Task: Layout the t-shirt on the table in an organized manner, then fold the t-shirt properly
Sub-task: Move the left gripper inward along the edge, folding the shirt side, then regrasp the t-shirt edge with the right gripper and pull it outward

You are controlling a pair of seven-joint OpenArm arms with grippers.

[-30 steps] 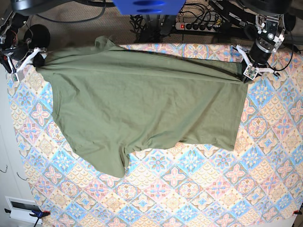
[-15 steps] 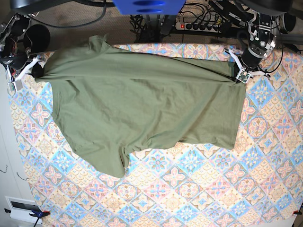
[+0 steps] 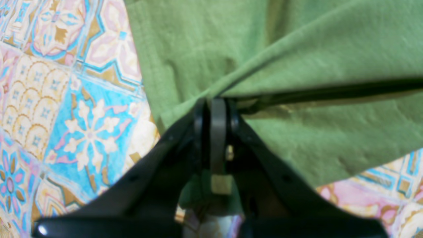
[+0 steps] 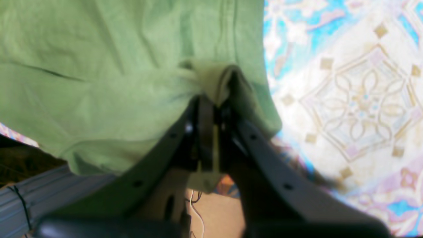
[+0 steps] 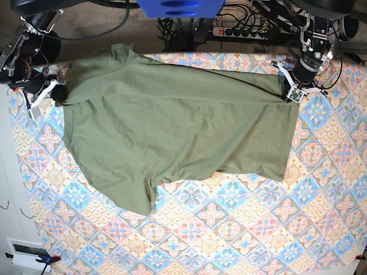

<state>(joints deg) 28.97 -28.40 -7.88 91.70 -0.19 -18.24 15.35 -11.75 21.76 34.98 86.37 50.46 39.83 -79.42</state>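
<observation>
The olive-green t-shirt lies spread over the far half of the table, its hem side toward the right and a sleeve hanging toward the front left. My left gripper is at the shirt's far right corner, shut on the t-shirt; in the left wrist view the gripper pinches a taut fold of cloth. At the far left corner, my right gripper holds the shirt's edge. In the right wrist view its jaws stand close together with bunched fabric between them.
A power strip with cables lies behind the table's far edge. A blue mount hangs at the top centre. The table's left edge runs just beside my right gripper, with a white unit on the floor below.
My right gripper has moved inward to the right and a little toward the front, carrying the shirt's left corner with it. My left gripper has come down slightly, still holding its corner.
</observation>
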